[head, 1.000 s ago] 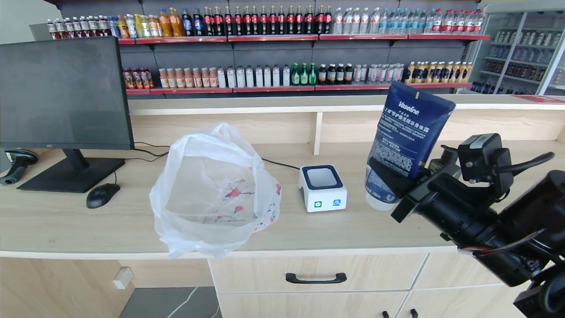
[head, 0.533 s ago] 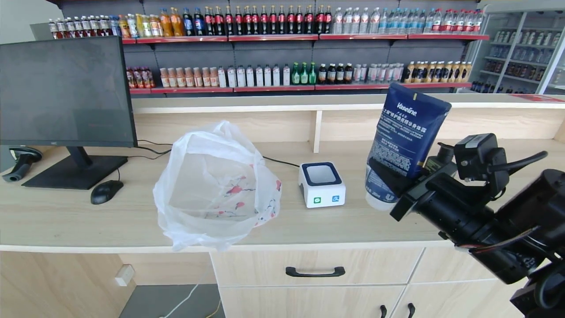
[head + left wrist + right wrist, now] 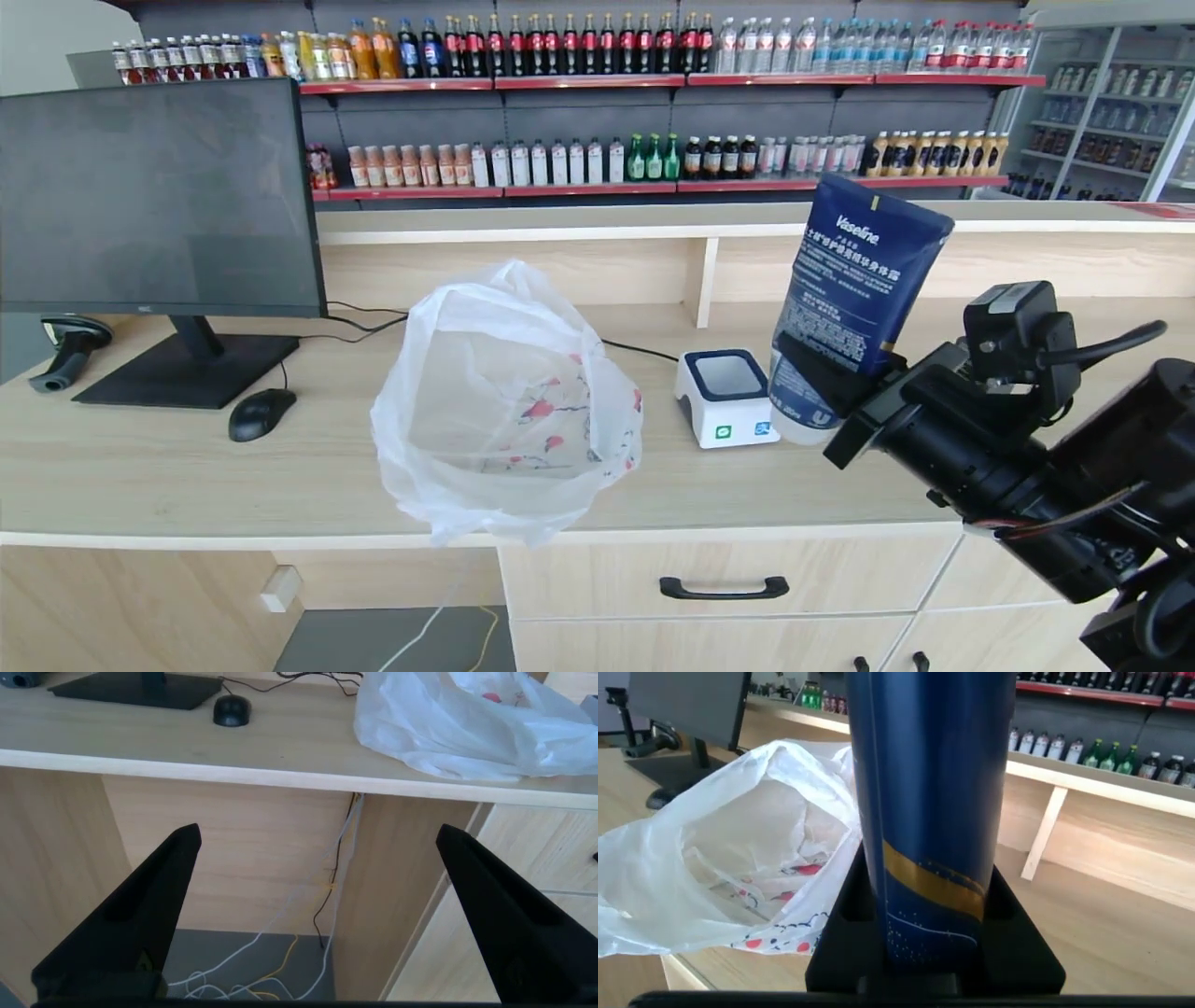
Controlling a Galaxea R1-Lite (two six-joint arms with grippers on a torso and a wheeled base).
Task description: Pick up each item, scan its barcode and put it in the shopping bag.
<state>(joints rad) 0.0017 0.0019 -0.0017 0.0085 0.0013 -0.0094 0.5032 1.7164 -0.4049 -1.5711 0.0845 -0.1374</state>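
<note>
My right gripper [image 3: 837, 381] is shut on a dark blue lotion tube [image 3: 857, 280], held upright with its white cap downward. The tube hangs just right of the white barcode scanner [image 3: 726, 399] on the counter, overlapping its right edge in the head view. In the right wrist view the tube [image 3: 934, 803] stands between the black fingers [image 3: 842, 901]. The thin white shopping bag [image 3: 509, 401] stands open left of the scanner, and it lies left of the tube. My left gripper [image 3: 318, 919] is open and holds nothing, in front of the counter's front edge.
A monitor [image 3: 159, 196], a black mouse [image 3: 261, 413] and a handheld scanner [image 3: 65, 350] sit at the counter's left. A cable runs behind the bag. Drawers with black handles [image 3: 724, 588] are under the counter. Drink shelves line the back wall.
The head camera has shifted, so everything on the counter sits further right in the picture. The held tube now stands closer to the scanner. My right gripper stays shut on it.
</note>
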